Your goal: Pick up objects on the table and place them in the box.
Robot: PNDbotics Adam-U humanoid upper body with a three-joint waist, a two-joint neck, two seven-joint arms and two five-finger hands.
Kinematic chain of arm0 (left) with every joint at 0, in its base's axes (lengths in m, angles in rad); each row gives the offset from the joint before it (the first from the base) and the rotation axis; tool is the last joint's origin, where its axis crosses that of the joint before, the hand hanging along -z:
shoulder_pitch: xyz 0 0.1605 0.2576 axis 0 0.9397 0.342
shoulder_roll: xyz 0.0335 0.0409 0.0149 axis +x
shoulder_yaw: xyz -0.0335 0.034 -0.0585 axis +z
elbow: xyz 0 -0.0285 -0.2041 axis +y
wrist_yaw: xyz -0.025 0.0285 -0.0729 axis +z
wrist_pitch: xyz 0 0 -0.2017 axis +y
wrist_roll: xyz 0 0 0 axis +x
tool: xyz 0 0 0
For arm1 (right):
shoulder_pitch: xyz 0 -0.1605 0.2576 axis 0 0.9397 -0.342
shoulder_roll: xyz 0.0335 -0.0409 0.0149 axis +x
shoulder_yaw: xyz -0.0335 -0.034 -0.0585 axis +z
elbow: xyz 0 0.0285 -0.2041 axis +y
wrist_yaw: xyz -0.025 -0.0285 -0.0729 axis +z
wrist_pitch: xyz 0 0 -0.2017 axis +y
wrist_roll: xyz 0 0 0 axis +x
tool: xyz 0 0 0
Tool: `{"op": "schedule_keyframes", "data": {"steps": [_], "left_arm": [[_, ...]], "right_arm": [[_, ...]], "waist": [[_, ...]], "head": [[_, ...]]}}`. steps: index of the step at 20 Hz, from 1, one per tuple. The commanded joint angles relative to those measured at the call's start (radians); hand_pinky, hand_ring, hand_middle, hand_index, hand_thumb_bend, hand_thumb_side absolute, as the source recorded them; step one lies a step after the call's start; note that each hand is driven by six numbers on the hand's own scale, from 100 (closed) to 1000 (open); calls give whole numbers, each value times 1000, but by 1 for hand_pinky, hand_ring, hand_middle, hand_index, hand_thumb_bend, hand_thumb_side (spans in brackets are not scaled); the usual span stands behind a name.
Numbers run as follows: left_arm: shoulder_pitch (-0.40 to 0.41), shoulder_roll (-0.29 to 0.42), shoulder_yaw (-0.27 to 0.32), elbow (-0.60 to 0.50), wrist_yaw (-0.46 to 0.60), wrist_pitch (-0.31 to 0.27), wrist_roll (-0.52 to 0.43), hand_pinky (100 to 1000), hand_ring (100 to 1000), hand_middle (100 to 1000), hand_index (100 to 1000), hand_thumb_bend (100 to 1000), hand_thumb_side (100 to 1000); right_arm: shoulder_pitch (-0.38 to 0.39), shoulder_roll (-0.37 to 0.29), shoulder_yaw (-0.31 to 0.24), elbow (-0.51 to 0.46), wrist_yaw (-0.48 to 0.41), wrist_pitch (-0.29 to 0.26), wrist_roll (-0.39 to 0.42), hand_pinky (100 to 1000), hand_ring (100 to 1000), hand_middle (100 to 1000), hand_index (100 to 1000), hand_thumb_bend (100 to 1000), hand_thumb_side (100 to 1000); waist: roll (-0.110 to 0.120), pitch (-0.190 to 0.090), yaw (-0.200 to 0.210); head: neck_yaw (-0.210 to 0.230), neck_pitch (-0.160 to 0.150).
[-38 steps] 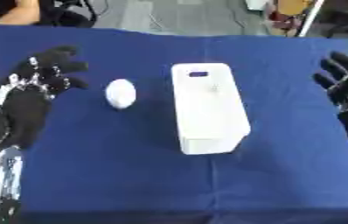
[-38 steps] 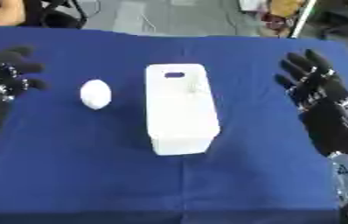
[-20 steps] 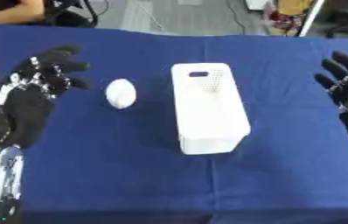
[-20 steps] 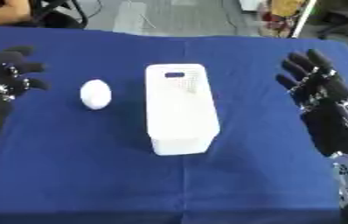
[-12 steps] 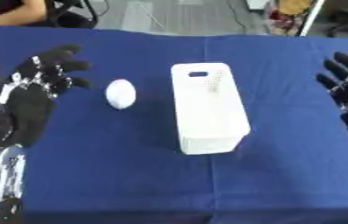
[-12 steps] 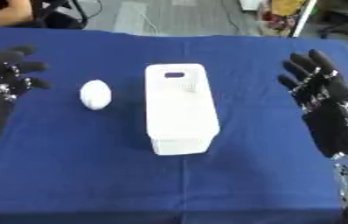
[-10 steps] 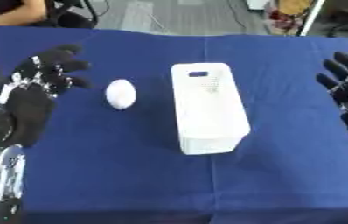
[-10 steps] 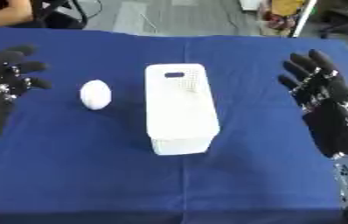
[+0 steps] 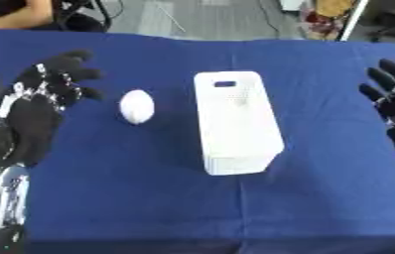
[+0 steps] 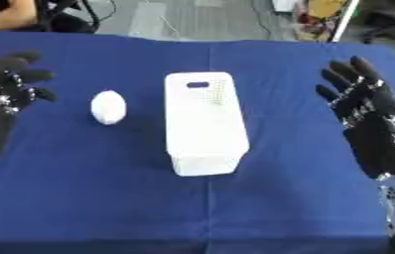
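A blue cloth [image 9: 131, 198] is covering the whole table, lying smooth apart from a faint crease running down toward the near edge below the box. A white box [image 9: 235, 120] is sitting near the middle of the cloth, long and narrow, with a handle slot in its far end. A white egg-shaped object [image 9: 137, 106] is lying on the cloth just to the left of the box, apart from it. The left hand [image 9: 29, 116] is hovering beside that object with its fingers spread wide and holding nothing. The right hand [image 10: 376, 128] is hanging well to the right of the box, fingers likewise splayed and empty. Beyond the far table edge a grey floor [image 10: 192, 17] is showing, with cables and chair legs.
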Motion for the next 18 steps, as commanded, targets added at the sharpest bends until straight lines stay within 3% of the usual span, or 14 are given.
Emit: {"op": "schedule_keyframes", "data": {"steps": [1, 18], "left_arm": [[-7, 6, 7, -19, -3, -3, 1, 678, 764, 860, 807, 812, 1000], [-7, 6, 7, -19, -4, -2, 0, 678, 765, 861, 805, 811, 1000]], "right_arm": [[-3, -15, -9, -14, 2, -1, -2, 991, 1000, 932, 1000, 100, 628], [-4, -13, -11, -13, 3, -1, -4, 990, 1000, 930, 1000, 100, 623]], "waist": [[4, -8, -2], [5, -7, -2]], "head": [[3, 1], [5, 1]]}}
